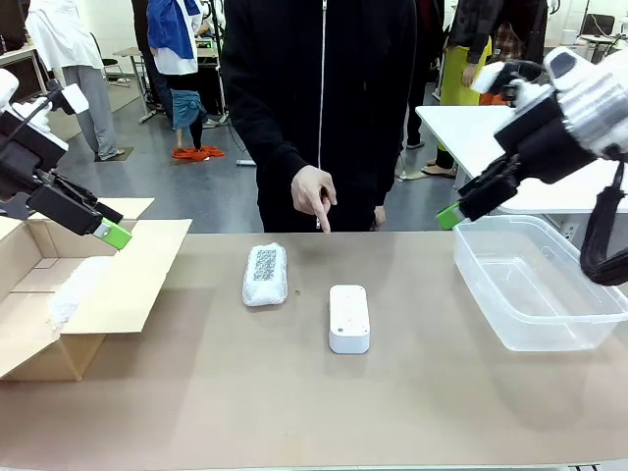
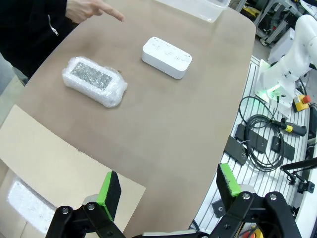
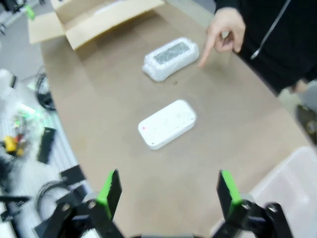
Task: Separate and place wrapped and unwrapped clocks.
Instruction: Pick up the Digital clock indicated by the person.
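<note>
As a hand [image 1: 314, 192] points, box [image 1: 132, 280] seemingly holds bundle [image 1: 75, 289].

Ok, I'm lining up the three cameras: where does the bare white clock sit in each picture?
Front: clock just right of centre, lower half.
Left wrist: clock upper middle.
Right wrist: clock centre.
Shared landmark: the wrapped bundle lying beside it, apart.

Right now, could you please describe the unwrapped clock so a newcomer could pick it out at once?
On the brown table, look between the cardboard box at left and the clear plastic tub at right. Of the two oblong things mid-table, the unwrapped clock is the one nearer the tub: bare, smooth white plastic, while its neighbour is a crinkly wrapped bundle.
</note>
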You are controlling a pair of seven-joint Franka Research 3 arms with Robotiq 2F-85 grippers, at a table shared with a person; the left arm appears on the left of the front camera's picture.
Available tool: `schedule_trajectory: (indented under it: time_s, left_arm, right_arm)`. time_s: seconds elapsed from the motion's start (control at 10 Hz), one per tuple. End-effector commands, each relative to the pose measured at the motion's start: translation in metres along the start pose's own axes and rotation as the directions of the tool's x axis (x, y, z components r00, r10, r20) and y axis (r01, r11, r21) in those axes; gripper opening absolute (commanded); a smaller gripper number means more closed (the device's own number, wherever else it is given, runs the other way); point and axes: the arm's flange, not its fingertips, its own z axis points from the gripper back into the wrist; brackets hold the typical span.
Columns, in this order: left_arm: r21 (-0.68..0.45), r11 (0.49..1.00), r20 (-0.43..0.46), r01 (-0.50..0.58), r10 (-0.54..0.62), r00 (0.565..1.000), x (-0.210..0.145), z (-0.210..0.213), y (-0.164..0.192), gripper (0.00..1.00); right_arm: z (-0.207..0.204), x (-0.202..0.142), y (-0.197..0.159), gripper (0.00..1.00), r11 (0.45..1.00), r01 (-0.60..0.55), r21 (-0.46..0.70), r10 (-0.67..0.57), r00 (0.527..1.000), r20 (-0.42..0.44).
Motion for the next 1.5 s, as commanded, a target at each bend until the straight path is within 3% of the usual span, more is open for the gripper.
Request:
schedule_trajectory:
  time_s: [0.0,0.2,0.5,0.6,0.7,0.8,1.1,1.2,1.4]
  left_arm:
    - [-0.015,1.000,0.008,-0.010,0.010,1.000,-0.001,0.002,-0.001,1.00]
    - [-0.015,1.000,0.008,-0.010,0.010,1.000,-0.001,0.002,-0.001,1.00]
    - [-0.015,1.000,0.008,-0.010,0.010,1.000,-0.001,0.002,-0.001,1.00]
    - [-0.015,1.000,0.008,-0.010,0.010,1.000,-0.001,0.002,-0.001,1.00]
    - [-0.015,1.000,0.008,-0.010,0.010,1.000,-0.001,0.002,-0.001,1.00]
    - [-0.015,1.000,0.008,-0.010,0.010,1.000,-0.001,0.002,-0.001,1.00]
    - [-0.015,1.000,0.008,-0.010,0.010,1.000,-0.001,0.002,-0.001,1.00]
    - [-0.015,1.000,0.008,-0.010,0.010,1.000,-0.001,0.002,-0.001,1.00]
    - [-0.015,1.000,0.008,-0.010,0.010,1.000,-0.001,0.002,-0.001,1.00]
  right_arm:
    - [-0.046,0.054,0.036,1.00,0.973,0.218,-0.076,-0.230,0.943,-0.241]
    - [-0.101,0.082,0.051,1.00,0.887,0.406,-0.219,-0.461,0.808,-0.367]
    - [-0.166,0.066,0.060,1.00,0.859,0.435,-0.270,-0.512,0.707,-0.488]
    - [-0.177,0.054,0.057,1.00,0.853,0.480,-0.206,-0.511,0.686,-0.518]
    - [-0.167,0.056,0.047,1.00,0.836,0.521,-0.171,-0.535,0.708,-0.460]
    - [-0.177,0.055,0.063,1.00,0.854,0.447,-0.267,-0.520,0.703,-0.485]
    - [-0.180,0.053,0.058,1.00,0.850,0.470,-0.239,-0.523,0.696,-0.492]
    - [-0.203,0.055,0.059,1.00,0.818,0.476,-0.323,-0.576,0.663,-0.478]
    - [-0.223,0.054,0.058,1.00,0.808,0.458,-0.371,-0.588,0.660,-0.467]
